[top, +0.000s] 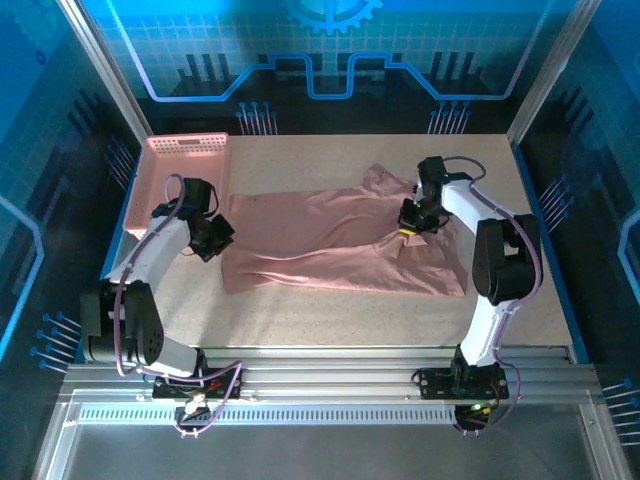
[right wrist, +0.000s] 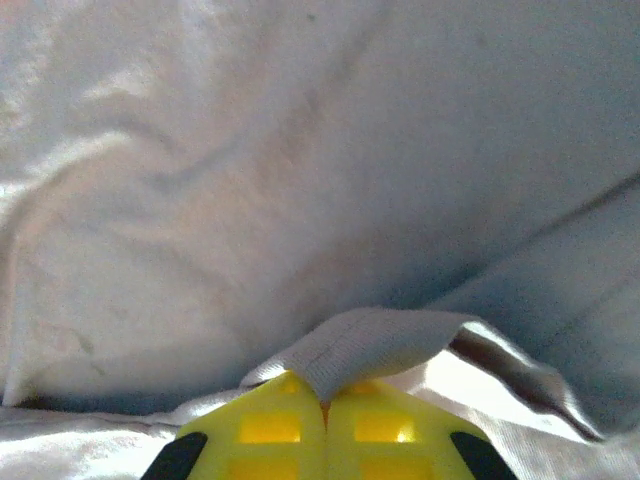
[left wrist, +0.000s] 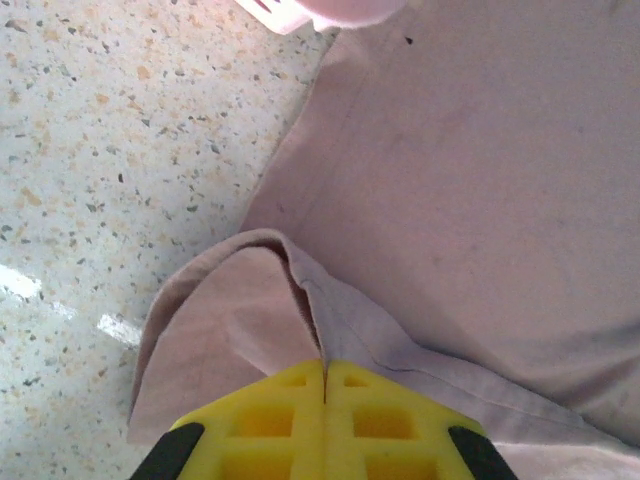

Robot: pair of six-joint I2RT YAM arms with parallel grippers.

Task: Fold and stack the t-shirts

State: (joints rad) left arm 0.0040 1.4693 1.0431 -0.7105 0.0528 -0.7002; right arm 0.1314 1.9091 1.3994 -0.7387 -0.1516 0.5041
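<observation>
Top external: dusty-pink t-shirt [top: 340, 245] lies spread across the middle of the speckled table [top: 330, 310], long side running left to right, wrinkled, upper right part bunched; left gripper [top: 218, 240] sits at the shirt's left edge; right gripper [top: 413, 224] is down on the shirt's right part; pink lattice basket [top: 185, 165] stands at the far left corner, just beside the shirt's left end. Left wrist: yellow fingers [left wrist: 270, 420] pressed together, a folded edge of the t-shirt [left wrist: 480, 200] pinched between them; bare table [left wrist: 100, 150] to the left; basket corner [left wrist: 275, 12] at the top. Right wrist: yellow fingers [right wrist: 265, 430] clamped together on a raised hem fold of the t-shirt [right wrist: 300, 150]; wrinkled fabric all around.
</observation>
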